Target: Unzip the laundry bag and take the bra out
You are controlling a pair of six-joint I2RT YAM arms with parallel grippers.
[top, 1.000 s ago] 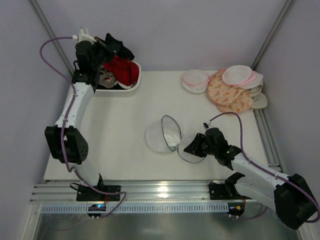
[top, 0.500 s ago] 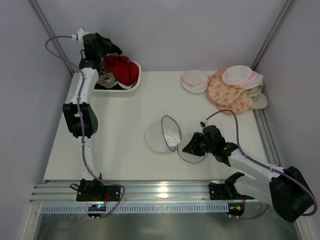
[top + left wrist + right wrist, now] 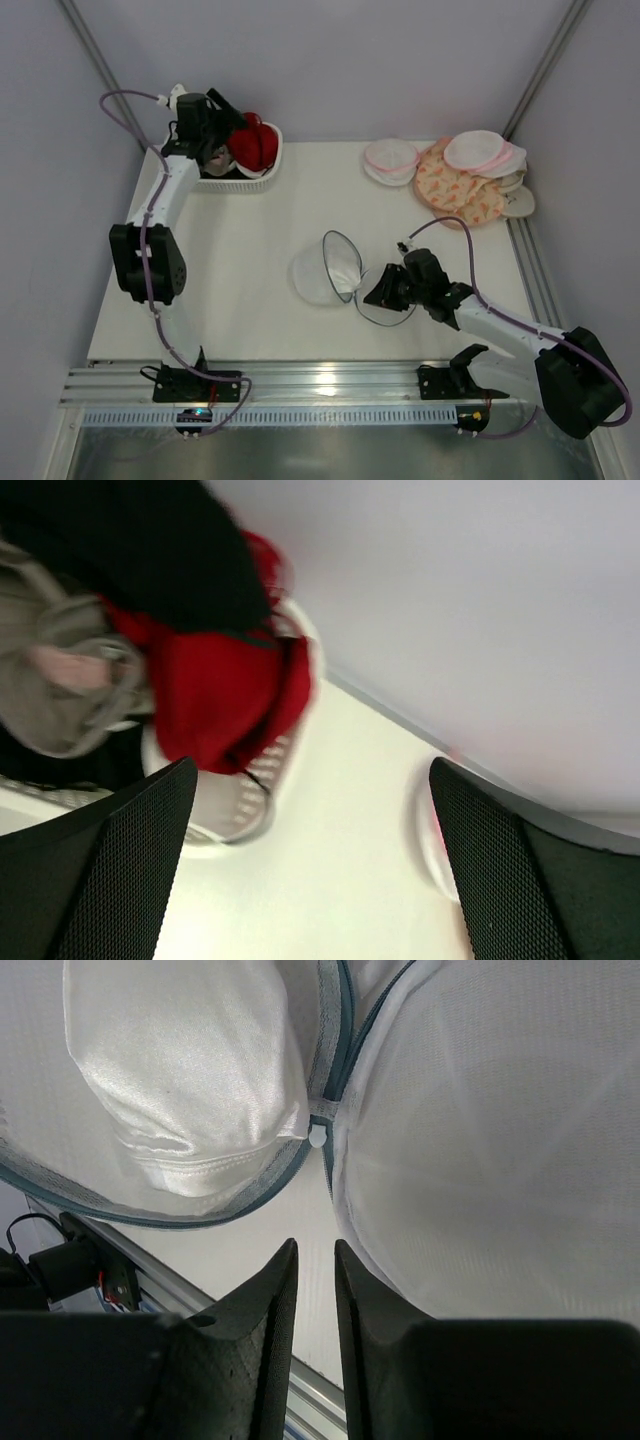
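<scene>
The laundry bag (image 3: 322, 270) lies unzipped mid-table, its two mesh halves spread apart and its dark zipper rim (image 3: 335, 1020) showing. The white satin bra (image 3: 190, 1070) sits inside the left half. My right gripper (image 3: 380, 290) is low at the bag's near-right side. Its jaws (image 3: 315, 1245) stand a narrow gap apart with only table between them, and the right fingertip rests against the flat mesh half (image 3: 480, 1140). My left gripper (image 3: 225, 118) hangs wide open and holds nothing, above the white basket (image 3: 250, 182) at the back left.
The basket (image 3: 230, 820) holds a red garment (image 3: 220, 700) and a grey-pink garment (image 3: 60, 670). Pink-rimmed round pouches (image 3: 390, 160) and peach patterned pouches (image 3: 455, 190) are piled at the back right. A metal rail (image 3: 320, 380) runs along the near edge.
My left gripper has gone from shut to wide open over the basket while its arm swung and turned there. The right gripper crept slightly left along the bag.
</scene>
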